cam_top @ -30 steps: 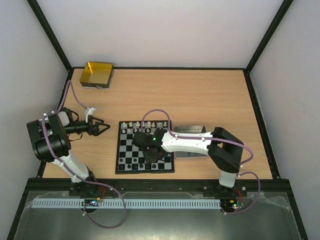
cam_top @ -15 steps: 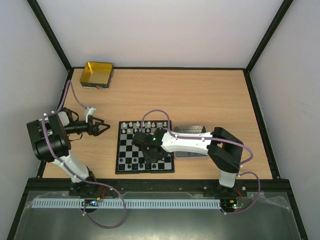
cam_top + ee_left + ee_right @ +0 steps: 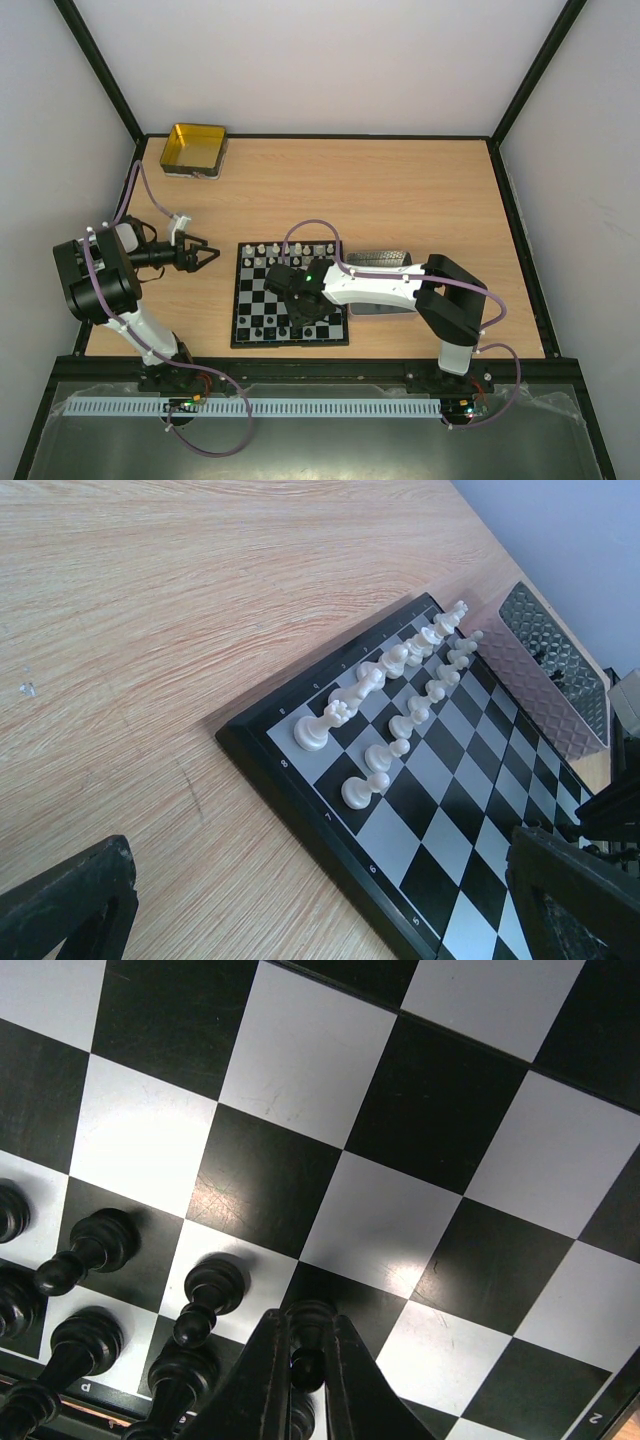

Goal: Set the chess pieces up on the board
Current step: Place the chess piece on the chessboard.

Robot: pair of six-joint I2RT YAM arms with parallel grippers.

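While the right gripper [image 3: 308,1322] is pinched narrow on a black pawn [image 3: 307,1352], the piece sits right between its fingers, on the board [image 3: 310,1055] or just off it, can't tell which. More black pieces [image 3: 205,1295] stand just beside the fingers. The pawn looks light, hard, slick and tiny, so it is likely to tip or squirt out. Take it across the stem, squarely. Left gripper [image 3: 203,256] is wide open, holding nothing, off the board edge, with white pieces [image 3: 395,685] ahead of it in two rows.

Black pawns [image 3: 205,1295] crowd close beside the fingers [image 3: 255,1385], while the board [image 3: 310,1050] squares beyond stand open
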